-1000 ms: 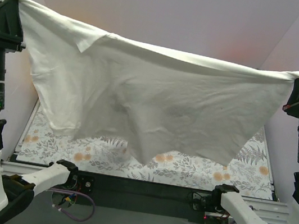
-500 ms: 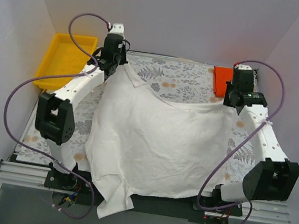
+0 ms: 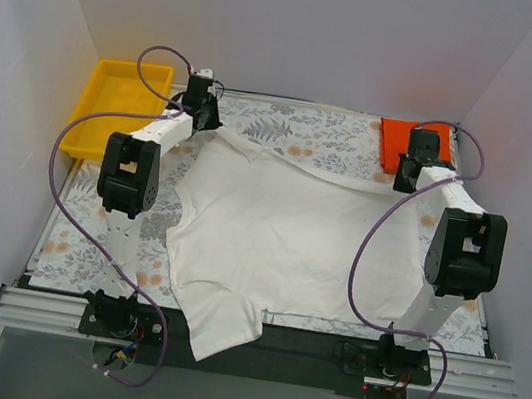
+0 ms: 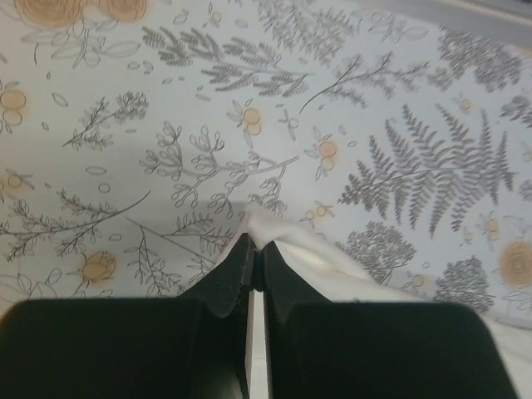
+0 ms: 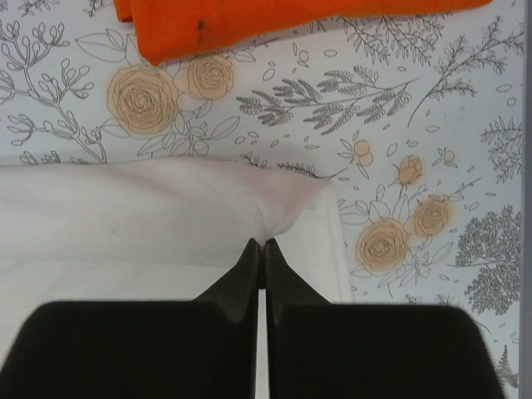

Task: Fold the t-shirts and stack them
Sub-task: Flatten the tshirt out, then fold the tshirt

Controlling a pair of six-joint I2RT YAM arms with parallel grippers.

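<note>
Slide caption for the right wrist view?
Right fingers shut on a white t-shirt corner above the floral table cover; folded orange-red t-shirt beyond.

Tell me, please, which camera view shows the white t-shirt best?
The top external view: the whole white t-shirt is spread out there. The left wrist and right wrist views each show only a small corner, pinched in the left gripper and the right gripper.
</note>
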